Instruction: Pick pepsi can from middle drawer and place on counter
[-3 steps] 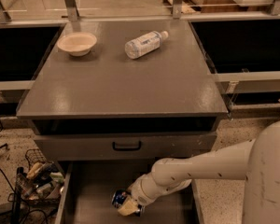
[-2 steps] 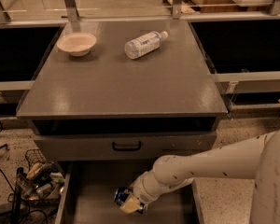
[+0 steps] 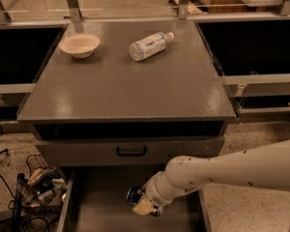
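The gripper (image 3: 144, 205) is in the middle drawer (image 3: 102, 204), fingers clamped on the pepsi can (image 3: 133, 195). Next comes the lift to the counter (image 3: 125, 93) at twelve o'clock.

- small dark-blue pepsi can (image 3: 133, 196) with a silvery end, tipped over sideways, pinched in the jaws down inside the drawer, right of middle
- wide grey middle drawer (image 3: 101, 211), pulled open, plain flat floor
- glossy grey table top (image 3: 130, 91) sits above it
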### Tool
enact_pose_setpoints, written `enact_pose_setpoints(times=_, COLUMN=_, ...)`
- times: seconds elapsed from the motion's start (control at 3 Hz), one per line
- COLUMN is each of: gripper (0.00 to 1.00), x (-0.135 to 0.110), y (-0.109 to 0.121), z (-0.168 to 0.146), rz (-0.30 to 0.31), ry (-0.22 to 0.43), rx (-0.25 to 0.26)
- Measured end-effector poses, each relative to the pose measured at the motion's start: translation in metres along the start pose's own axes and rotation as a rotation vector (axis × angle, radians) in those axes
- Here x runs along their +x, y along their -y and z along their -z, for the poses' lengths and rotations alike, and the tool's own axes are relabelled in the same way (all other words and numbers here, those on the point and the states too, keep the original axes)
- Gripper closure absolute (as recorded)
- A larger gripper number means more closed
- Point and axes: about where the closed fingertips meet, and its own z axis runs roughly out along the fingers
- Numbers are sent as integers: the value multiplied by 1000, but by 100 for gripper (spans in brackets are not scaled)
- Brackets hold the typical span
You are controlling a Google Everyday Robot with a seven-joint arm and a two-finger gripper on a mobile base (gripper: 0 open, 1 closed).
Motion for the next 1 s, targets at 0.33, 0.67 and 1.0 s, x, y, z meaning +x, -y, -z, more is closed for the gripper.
enact_pose_setpoints(times=0.33, gripper=100, x=1, y=-2, z=4, rz=-5, ry=0, rx=-7)
enact_pose_setpoints(times=0.67, gripper=100, x=8, y=-23, z=53, rz=-6, ry=16, rx=56)
enact_pose_setpoints(times=1.0, gripper=100, x=15, y=-31, z=116, rz=-4, ry=20, rx=172)
